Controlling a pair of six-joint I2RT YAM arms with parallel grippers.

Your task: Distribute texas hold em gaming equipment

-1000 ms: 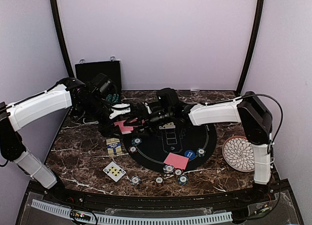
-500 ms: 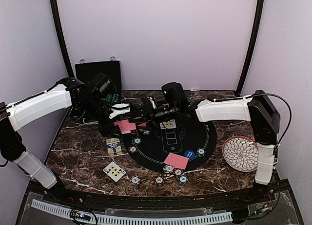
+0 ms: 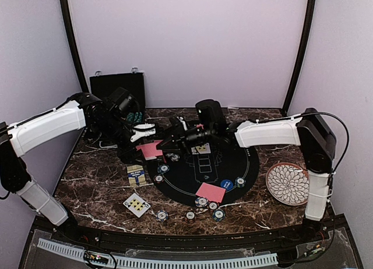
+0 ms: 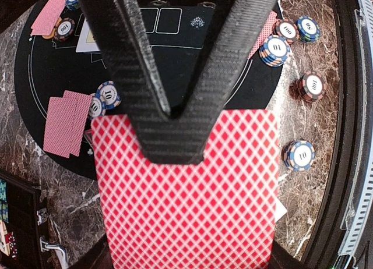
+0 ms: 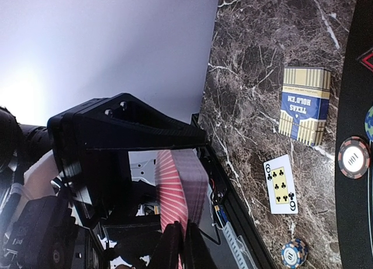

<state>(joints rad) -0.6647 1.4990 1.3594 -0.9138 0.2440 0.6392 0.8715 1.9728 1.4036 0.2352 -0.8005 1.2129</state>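
A deck of red-backed playing cards (image 4: 186, 211) is pinched by the left hand (image 4: 172, 138). In the left wrist view its fingers are drawn together into a V across the top card. In the top view the deck is held above the dark marble table (image 3: 93, 187), left of centre in the frame, at the left rim of the round black felt mat (image 3: 239, 161).

The right hand (image 5: 182, 248) is stretched across the mat toward the deck. In the right wrist view its fingers are pressed together at the deck's lower edge (whether a single card is caught between them cannot be told).

At the mat's near edge a pair of face-down cards (image 3: 211, 192) is laid. A blue disc button (image 3: 227, 184) and a striped chip (image 3: 240, 181) are set just to its right. Further chips are scattered along the mat's lower rim and at its left side.

A Texas Hold'em card box (image 3: 135, 174) is laid on the marble just left of the mat. A face-up six of clubs (image 3: 137, 204) is placed below it in the frame, with a blue-edged chip (image 3: 161, 215) close on its right.

A black case (image 3: 116, 85) is stood against the back wall at the upper left. A white petal-patterned plate (image 3: 287, 183) is set on the table to the right of the mat.
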